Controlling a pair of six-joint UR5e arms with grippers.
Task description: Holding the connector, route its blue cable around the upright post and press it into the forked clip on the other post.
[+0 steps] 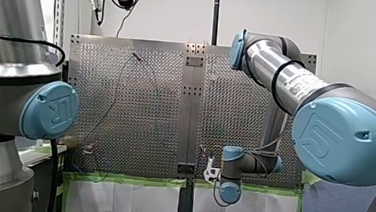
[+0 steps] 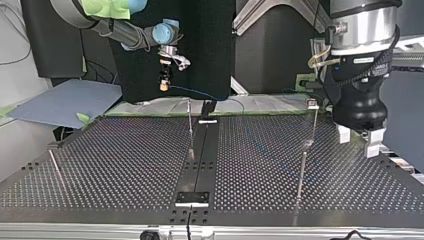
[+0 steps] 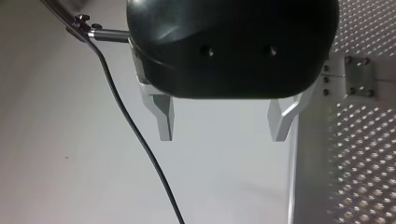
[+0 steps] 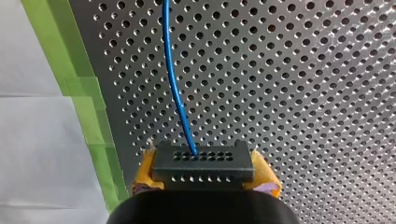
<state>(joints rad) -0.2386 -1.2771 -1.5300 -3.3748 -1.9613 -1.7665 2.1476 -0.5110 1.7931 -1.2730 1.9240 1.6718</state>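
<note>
**While our right tool (image 4: 204, 181) clamps the connector (image 4: 203, 163), our left tool (image 3: 223, 119) hangs wide open**

Front view first, and our left arm (image 1: 26, 99) fills the view's left. Our right arm (image 1: 278, 74) sweeps in from the right. Its wrist is down at the near edge of the perforated desk (image 1: 140, 107), by the green tape (image 1: 125, 179). The fingers are too small to read from here.

Over to the top view. The right tool hangs at the view's left, pointing down above the desk's far edge. The blue cable (image 2: 195, 92) leaves its tip and runs toward the view's middle. A slim post (image 2: 190, 131) stands by the dark centre strip (image 2: 205, 145). A second post (image 2: 301, 175) stands toward the view's right, with a small pale fitting (image 2: 313, 104) at its top. We cannot tell whether that fitting is forked, nor whether the cable touches the slim post. The left tool sits at the view's right, beside the second post, its fingers apart and empty.

Now the left wrist view. Two metal fingers (image 3: 163, 116) stand far apart with only bare space between them. A black lead (image 3: 130, 126) trails beside the tool, and the desk's edge lies off to one side.

Right wrist view to finish. Yellow pads (image 4: 266, 184) press on both ends of the black connector, a firm closed grip. The blue cable rises from the connector's face and runs ahead over the perforated desk, with green tape alongside.
</note>
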